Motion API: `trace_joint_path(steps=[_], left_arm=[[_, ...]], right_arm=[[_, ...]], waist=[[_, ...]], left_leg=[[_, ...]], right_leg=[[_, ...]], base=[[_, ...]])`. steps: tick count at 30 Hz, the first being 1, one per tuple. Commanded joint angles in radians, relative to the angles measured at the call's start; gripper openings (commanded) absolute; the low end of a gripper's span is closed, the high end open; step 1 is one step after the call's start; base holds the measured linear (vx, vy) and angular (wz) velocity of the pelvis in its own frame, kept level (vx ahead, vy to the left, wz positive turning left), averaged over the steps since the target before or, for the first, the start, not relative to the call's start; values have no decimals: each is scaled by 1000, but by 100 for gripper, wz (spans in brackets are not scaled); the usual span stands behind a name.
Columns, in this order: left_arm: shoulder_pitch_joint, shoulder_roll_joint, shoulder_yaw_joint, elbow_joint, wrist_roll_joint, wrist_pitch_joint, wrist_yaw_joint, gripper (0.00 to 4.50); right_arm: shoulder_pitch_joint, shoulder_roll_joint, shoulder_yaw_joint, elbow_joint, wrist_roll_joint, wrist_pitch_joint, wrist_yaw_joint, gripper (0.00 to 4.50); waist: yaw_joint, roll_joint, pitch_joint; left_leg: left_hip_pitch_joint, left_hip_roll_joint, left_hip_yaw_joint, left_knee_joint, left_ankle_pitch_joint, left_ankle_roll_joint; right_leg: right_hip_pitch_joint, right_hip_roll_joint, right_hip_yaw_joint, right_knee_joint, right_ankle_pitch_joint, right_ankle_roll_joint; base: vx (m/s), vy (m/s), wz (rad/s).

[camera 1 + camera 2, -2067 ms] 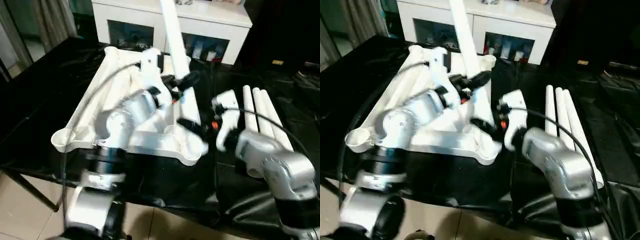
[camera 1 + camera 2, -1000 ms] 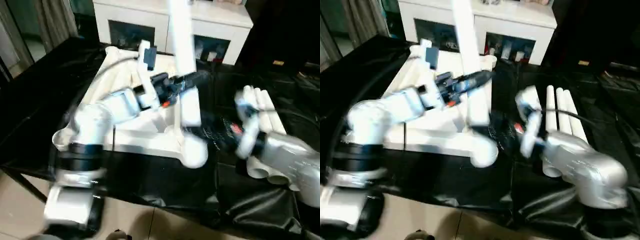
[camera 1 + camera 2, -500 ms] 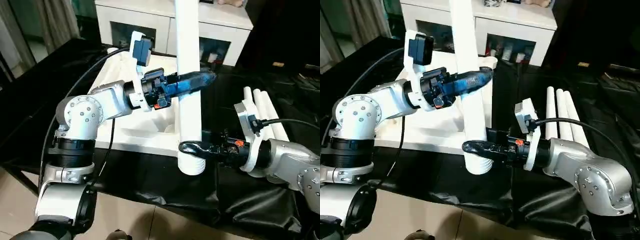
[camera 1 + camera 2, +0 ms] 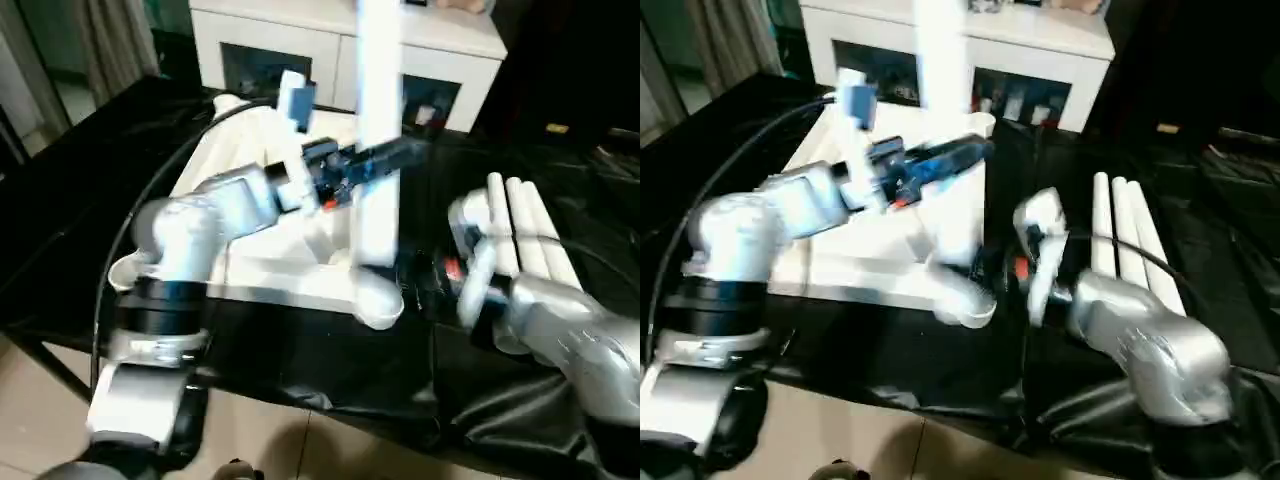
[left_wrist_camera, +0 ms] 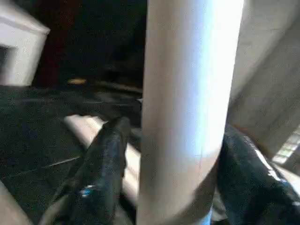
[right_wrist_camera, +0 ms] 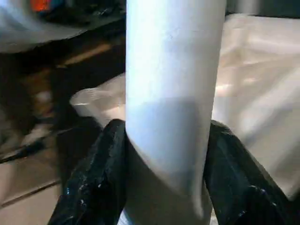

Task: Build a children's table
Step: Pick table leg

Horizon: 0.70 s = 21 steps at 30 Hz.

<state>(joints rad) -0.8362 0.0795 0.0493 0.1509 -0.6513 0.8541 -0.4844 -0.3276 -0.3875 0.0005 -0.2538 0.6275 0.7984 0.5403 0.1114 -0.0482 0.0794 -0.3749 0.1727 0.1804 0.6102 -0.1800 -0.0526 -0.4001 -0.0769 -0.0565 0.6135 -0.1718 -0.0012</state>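
We see the children's table lying upside down on the big black work table, its ribbed white underside facing up. One white leg is held upright in the air. Our left gripper has a black finger on each side of this leg, high up, but we cannot tell if it is squeezing. Our right gripper hugs the same leg lower down, just above its lower end, fingers touching both sides. Three spare legs lie side by side on the black sheet to our right. A white cabinet stands behind.
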Motion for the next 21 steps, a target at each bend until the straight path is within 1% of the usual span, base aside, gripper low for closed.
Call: trace_joint_path(steps=[1,2,3,4,5,6,7,8,10,12,14,15,17,19,20,21], left_arm=[[7,-18,-16,-5,41,0,75,291],[10,-30,-15,-7,47,4,98,291],[14,-47,-15,-7,60,4,133,291],[18,-64,-14,-7,71,4,165,291],[22,-76,-15,-6,78,-1,182,291],[29,-113,3,2,78,-11,226,273],[29,-124,11,8,79,-18,239,273],[30,-130,15,9,80,-21,249,256],[26,-138,27,17,76,-26,262,256],[20,-143,44,26,68,-30,272,225],[17,-142,53,28,66,-30,276,216],[16,-142,60,24,69,-29,284,216],[15,-139,71,22,70,-33,289,202],[15,-137,75,19,63,-34,282,198],[15,-131,70,16,64,-39,269,197],[15,-122,64,12,59,-40,244,195]], right_arm=[[-24,10,-7,-4,-43,-49,-48,190],[-27,18,-1,2,-64,-58,-68,190],[-32,23,11,8,-95,-69,-90,190],[-38,30,21,15,-116,-72,-110,190],[-42,34,30,18,-128,-74,-120,190],[-48,46,46,18,-146,-78,-137,190],[-50,49,51,17,-151,-78,-143,190],[-50,52,54,17,-154,-78,-147,190],[-51,54,60,17,-161,-79,-153,190],[-52,57,66,17,-171,-80,-159,190],[-51,60,66,17,-178,-81,-161,190],[-50,65,66,17,-189,-82,-165,190],[-51,66,68,17,-197,-85,-168,190],[-50,66,68,16,-202,-89,-169,190],[-52,65,68,17,-211,-102,-170,190],[-57,70,60,21,-204,-110,-167,190]], waist=[[-2,3,-84],[-2,2,-84],[-1,6,-84],[-6,2,-84],[-5,4,-85],[-5,5,-84],[-6,6,-83],[-6,4,-85],[-8,5,-84],[-9,5,-82],[-11,4,-81],[-13,4,-80],[-16,5,-80],[-17,6,-79],[-18,4,-80],[-18,5,-80]], left_leg=[[11,50,-22,-76,-155,-38],[11,49,-21,-75,-151,-34],[11,48,-21,-74,-151,-33],[9,49,-21,-74,-147,-33],[11,48,-21,-73,-145,-29],[10,49,-20,-73,-143,-28],[9,48,-21,-73,-150,-26],[11,46,-20,-72,-154,-19],[11,48,-22,-74,-155,-15],[10,46,-21,-75,-163,-14],[11,46,-22,-75,-177,-15],[12,47,-22,-76,-185,-15],[11,47,-23,-76,-186,-15],[12,48,-23,-77,-187,-16],[11,48,-24,-76,-183,-15],[12,48,-24,-76,-180,-14]], right_leg=[[50,-67,44,-73,-241,-143],[51,-67,43,-72,-227,-148],[51,-67,43,-71,-221,-151],[51,-65,43,-70,-205,-158],[53,-66,43,-71,-200,-160],[52,-66,44,-71,-193,-165],[53,-65,44,-71,-188,-167],[53,-64,43,-72,-189,-165],[53,-64,43,-73,-183,-165],[52,-63,43,-74,-189,-160],[52,-64,42,-77,-213,-154],[50,-63,42,-78,-225,-149],[49,-64,42,-79,-230,-146],[48,-63,41,-79,-231,-146],[49,-64,41,-78,-221,-147],[48,-64,41,-78,-216,-148]], base=[[0,0,0],[0,0,0],[0,0,0],[0,0,0],[0,0,0],[0,0,0],[0,0,0],[0,0,0],[0,0,0],[0,0,0],[0,0,0],[0,0,0],[0,0,0],[0,0,0],[0,0,0],[0,0,0]])
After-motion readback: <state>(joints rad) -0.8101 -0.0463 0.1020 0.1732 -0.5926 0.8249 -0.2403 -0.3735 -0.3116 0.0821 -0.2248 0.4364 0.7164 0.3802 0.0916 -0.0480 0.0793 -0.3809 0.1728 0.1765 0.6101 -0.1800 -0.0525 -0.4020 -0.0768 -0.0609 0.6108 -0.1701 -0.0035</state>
